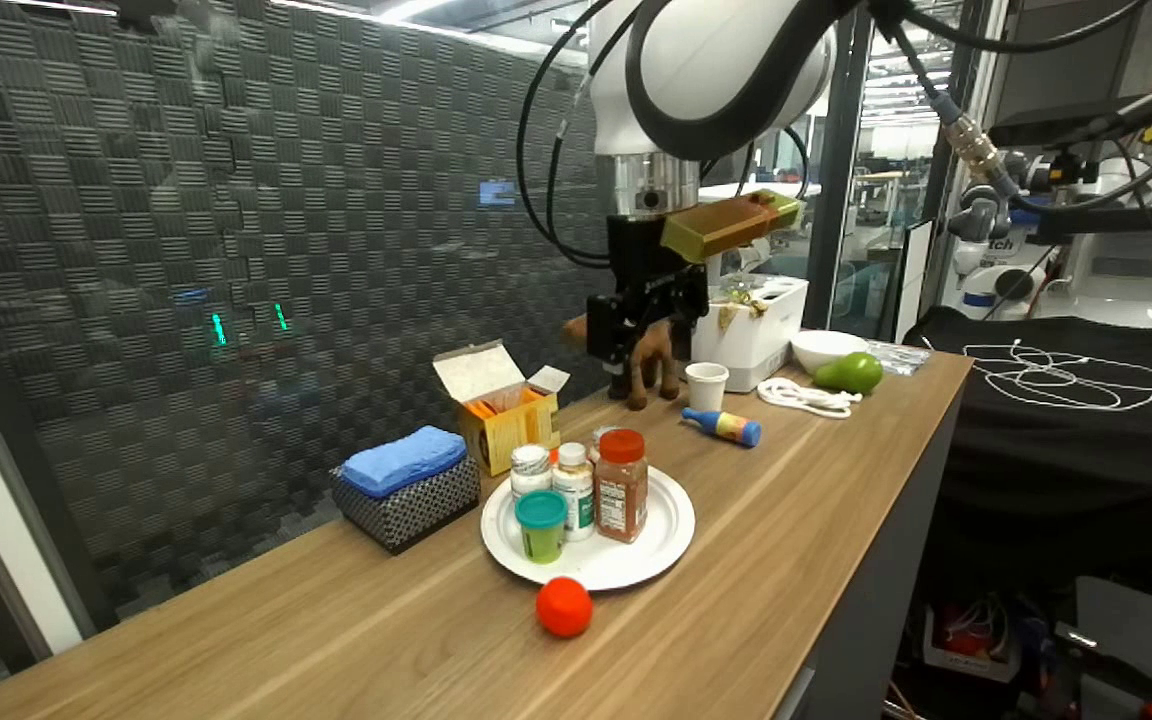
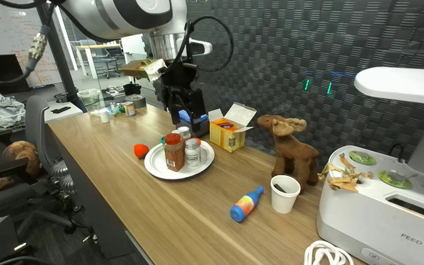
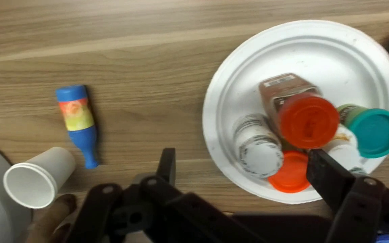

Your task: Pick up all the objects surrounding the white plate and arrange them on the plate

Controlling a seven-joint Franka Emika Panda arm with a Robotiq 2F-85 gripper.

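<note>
The round white plate (image 1: 671, 530) holds a red-capped spice jar (image 1: 622, 495), a teal-capped green jar (image 1: 542, 530), white-capped bottles (image 1: 574, 490) and an orange lid (image 3: 290, 172). These stand crowded together, partly hiding one another. A blue bottle (image 2: 247, 204) with a yellow-red label lies on its side on the table, apart from the plate; it also shows in the wrist view (image 3: 78, 118). A small round red piece (image 1: 564, 607) sits on the table just off the plate's rim. My gripper (image 3: 240, 153) is open and empty, raised above the table near the plate.
A yellow-orange box (image 1: 506, 430) with open flaps and a patterned box (image 1: 416, 500) under a blue cloth stand behind the plate. A brown toy moose (image 2: 294, 154), a white cup (image 2: 285, 195) and a white appliance (image 2: 374, 213) stand past the blue bottle. A white cable (image 1: 806, 397) lies nearby.
</note>
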